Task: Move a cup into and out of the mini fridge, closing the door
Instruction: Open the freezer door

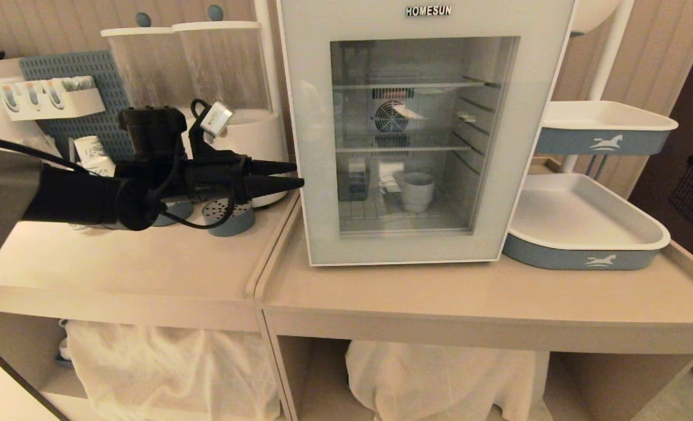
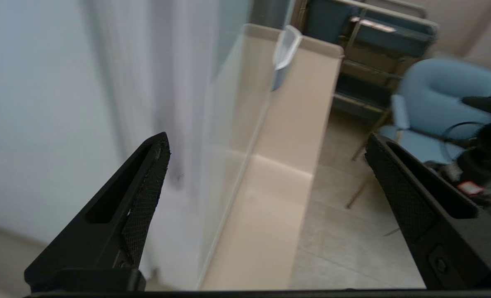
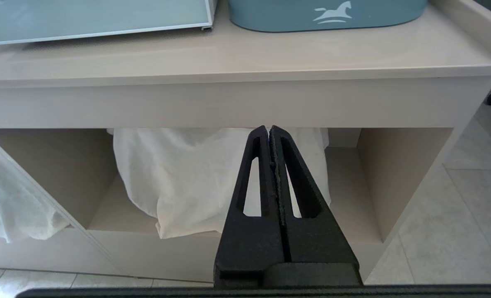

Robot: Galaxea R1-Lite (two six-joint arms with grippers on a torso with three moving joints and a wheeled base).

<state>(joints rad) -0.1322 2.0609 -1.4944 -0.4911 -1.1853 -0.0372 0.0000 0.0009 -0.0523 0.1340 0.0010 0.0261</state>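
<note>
The left tool (image 1: 288,176), spread wide and level, points right at the closed door's (image 1: 317,175) left edge; the cup (image 1: 418,190) sits on the mini fridge's (image 1: 548,70) floor. The clenched right tool (image 3: 269,136) hangs below the table (image 1: 440,298).

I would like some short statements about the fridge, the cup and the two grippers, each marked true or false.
1. The door of the mini fridge is shut. True.
2. The cup stands on the counter beside the fridge. False: it stands inside, on the fridge floor.
3. The left gripper is open, near the door's left edge. True.
4. The right gripper holds the cup. False: it is shut on nothing, below counter height.
</note>
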